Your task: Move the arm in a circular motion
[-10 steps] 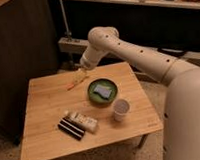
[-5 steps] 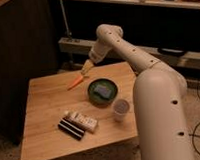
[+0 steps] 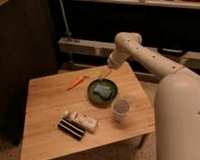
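Note:
The cream-white arm (image 3: 158,67) reaches from the lower right up to a rounded joint near the top, then bends down toward the table's far edge. Its tapering yellowish tip, the gripper (image 3: 107,72), hangs well above the wooden table (image 3: 44,102), behind the green bowl (image 3: 103,91). The gripper holds nothing that I can see.
An orange carrot (image 3: 76,82) lies at the table's back left. The green bowl holds a blue sponge (image 3: 101,89). A clear cup (image 3: 121,108) stands front right. A white packet (image 3: 83,121) and dark bar (image 3: 70,129) lie near the front. Shelving runs behind.
The arm's tip has swung rightward, from above the carrot to behind the bowl. The view has not shifted, so the table sits where it did.

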Available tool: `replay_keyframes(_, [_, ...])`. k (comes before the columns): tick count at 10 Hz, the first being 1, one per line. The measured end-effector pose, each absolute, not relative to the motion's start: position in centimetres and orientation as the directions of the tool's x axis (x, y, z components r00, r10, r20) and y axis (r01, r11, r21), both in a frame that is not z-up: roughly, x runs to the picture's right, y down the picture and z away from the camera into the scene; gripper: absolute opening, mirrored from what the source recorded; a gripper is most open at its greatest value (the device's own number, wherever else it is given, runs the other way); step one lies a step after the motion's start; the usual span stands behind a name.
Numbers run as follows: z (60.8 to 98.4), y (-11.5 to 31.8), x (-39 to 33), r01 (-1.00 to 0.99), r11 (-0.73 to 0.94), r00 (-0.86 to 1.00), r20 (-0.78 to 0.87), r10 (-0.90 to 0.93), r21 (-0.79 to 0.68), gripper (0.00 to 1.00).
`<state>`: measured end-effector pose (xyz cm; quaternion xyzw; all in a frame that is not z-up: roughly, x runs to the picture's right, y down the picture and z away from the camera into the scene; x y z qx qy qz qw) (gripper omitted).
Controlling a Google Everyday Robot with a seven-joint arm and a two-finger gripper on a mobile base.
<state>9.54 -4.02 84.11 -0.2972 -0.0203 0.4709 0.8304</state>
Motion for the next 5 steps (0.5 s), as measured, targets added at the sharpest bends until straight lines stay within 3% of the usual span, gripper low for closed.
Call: replay_keyframes(5, [74.3, 4.2, 8.2, -0.747, 0.464, 0.618, -0.241, 0.748, -0.476, 0.80])
